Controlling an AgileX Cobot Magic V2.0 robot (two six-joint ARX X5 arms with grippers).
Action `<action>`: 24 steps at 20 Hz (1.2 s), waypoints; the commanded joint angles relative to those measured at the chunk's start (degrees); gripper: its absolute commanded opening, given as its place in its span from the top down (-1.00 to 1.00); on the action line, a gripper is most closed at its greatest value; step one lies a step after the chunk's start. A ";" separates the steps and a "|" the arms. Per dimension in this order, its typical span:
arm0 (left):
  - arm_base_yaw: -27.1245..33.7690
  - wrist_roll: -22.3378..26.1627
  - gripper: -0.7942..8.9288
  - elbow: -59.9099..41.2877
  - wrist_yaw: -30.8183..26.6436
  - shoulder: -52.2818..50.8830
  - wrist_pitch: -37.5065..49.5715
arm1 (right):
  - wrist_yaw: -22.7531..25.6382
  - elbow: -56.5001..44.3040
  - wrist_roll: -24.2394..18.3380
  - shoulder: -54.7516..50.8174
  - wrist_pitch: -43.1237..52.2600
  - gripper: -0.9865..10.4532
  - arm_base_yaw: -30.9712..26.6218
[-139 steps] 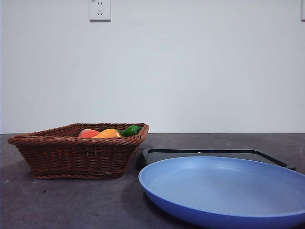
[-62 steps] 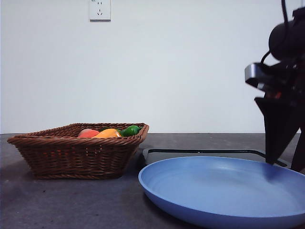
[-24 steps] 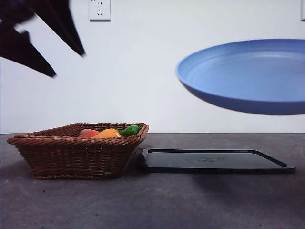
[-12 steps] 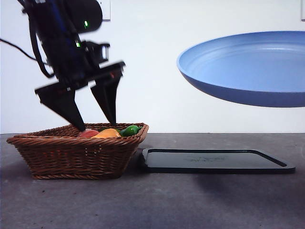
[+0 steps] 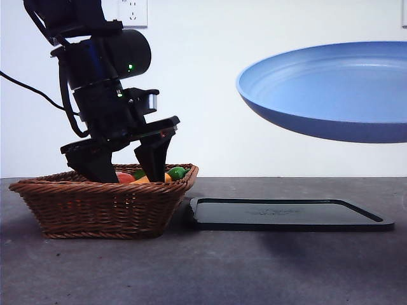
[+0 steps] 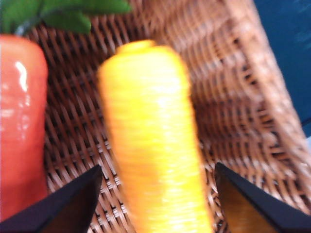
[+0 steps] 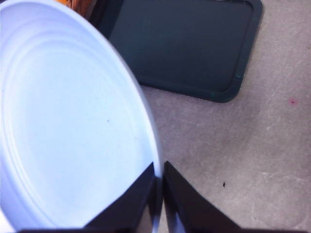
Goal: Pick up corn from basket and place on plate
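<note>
You had the left gripper lowered into the wicker basket, jaws spread wide with one on each side of the corn. In the left wrist view neither jaw touched the cob; it lay on the woven floor of the basket between them, not gripped. A reddish-orange fruit lay just beside the corn, and green vegetable leaves showed past its far end. From the front you could see only a sliver of the cob between the jaws, with a green vegetable near the basket's rim.

Your right gripper was pinched on the rim of the blue plate, jaws nearly together with the rim between them. The plate hung in the air, tilted, well above the black tray, which lay flat on the table just beside the basket.
</note>
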 commanded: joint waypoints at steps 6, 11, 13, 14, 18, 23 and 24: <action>-0.66 -0.74 0.37 1.29 -0.17 1.68 1.07 | -0.20 0.70 0.77 0.17 0.96 0.82 -0.04; -0.46 -0.79 0.44 2.49 -0.15 1.51 -0.87 | -0.20 0.70 0.79 0.20 1.01 0.82 -0.04; -0.46 -0.76 0.44 3.93 -0.13 0.76 -2.64 | -0.20 0.70 0.83 0.22 1.01 0.82 -0.04; -0.46 -0.74 0.44 4.79 -0.13 0.13 -3.37 | -0.22 0.70 0.94 0.31 0.98 0.82 -0.04; -0.48 -0.79 0.44 8.59 -0.13 -4.46 -5.40 | -0.37 0.70 1.97 2.64 0.92 0.82 -0.02; -1.53 -1.01 0.44 10.95 4.24 -13.42 -7.65 | -0.46 0.70 2.84 11.23 2.21 0.82 -0.02; -2.14 -1.01 0.44 10.95 6.19 -15.02 -7.93 | -1.09 0.70 3.26 13.44 3.10 0.82 -0.04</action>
